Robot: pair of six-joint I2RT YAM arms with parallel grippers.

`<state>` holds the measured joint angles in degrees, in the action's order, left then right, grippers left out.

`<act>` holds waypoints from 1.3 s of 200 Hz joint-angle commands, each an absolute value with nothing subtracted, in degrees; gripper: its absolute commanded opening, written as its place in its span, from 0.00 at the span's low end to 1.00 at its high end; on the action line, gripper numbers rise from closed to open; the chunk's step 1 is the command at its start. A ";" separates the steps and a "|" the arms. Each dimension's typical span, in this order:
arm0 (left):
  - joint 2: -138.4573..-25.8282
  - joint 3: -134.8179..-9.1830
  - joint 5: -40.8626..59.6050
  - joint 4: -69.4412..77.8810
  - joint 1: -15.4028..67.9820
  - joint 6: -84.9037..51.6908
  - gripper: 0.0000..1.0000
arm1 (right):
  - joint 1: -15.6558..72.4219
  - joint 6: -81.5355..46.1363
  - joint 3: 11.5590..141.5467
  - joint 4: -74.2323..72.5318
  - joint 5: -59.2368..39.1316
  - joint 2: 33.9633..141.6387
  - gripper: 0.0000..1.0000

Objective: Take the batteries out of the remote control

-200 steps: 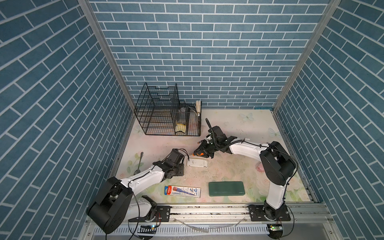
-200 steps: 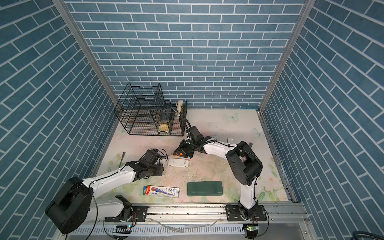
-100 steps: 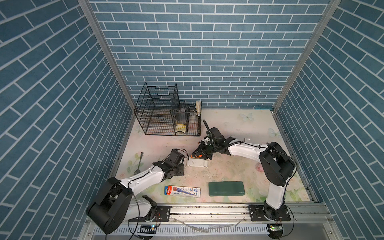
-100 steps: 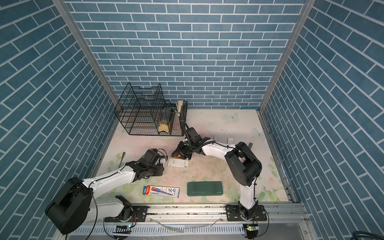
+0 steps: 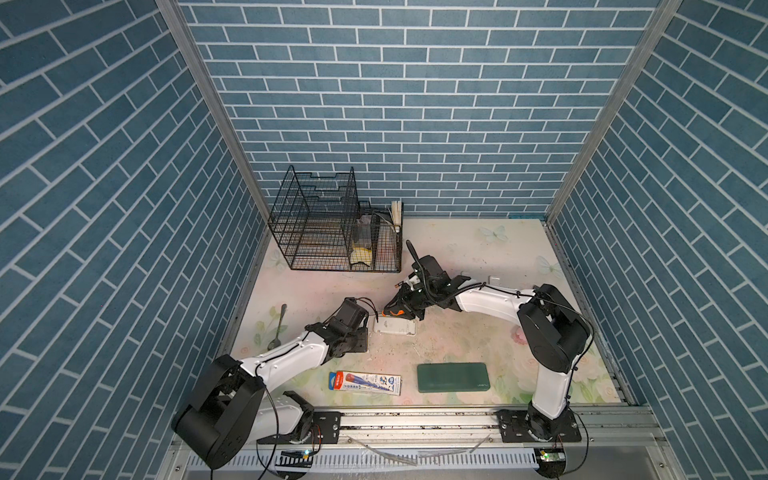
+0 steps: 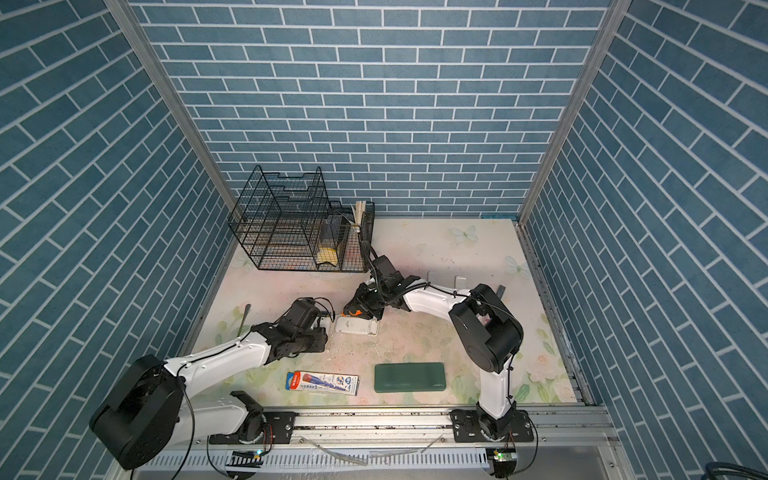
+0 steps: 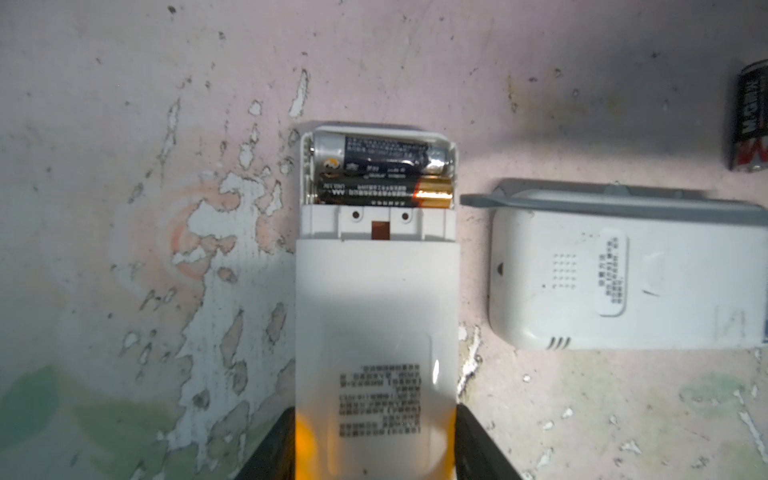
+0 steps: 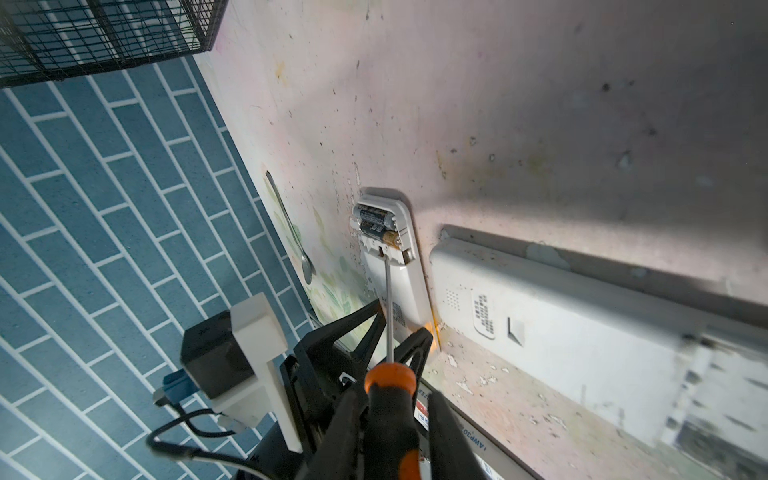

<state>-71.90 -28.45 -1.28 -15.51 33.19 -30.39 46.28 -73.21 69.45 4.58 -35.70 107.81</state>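
Almost unmoved since earlier, right gripper (image 8: 388, 419) clenching the screwdriver (image 8: 386, 399) sets its tip just beside the batteries (image 7: 380, 172); left gripper (image 7: 374, 444) grasps the remote (image 7: 374, 324).

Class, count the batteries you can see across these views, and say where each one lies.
3: two batteries side by side in the remote control's open compartment; a third battery loose on the table, cut by the frame edge. Others may be hidden.
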 commanded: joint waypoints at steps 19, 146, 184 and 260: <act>-72.48 -26.79 2.11 -17.53 33.66 -30.41 0.39 | 46.07 -74.62 67.49 2.64 -34.91 108.82 0.00; -72.52 -26.88 2.11 -17.49 33.67 -30.41 0.38 | 45.97 -74.54 67.17 2.59 -34.58 109.57 0.00; -72.52 -26.83 2.20 -17.40 33.67 -30.41 0.37 | 45.96 -74.66 67.74 2.34 -34.89 110.29 0.00; -72.52 -26.79 2.46 -17.23 33.66 -30.23 0.36 | 46.30 -74.35 70.33 1.32 -36.98 111.40 0.00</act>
<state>-71.90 -28.45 -1.28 -15.49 33.19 -30.41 45.95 -73.25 68.53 2.26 -36.27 109.54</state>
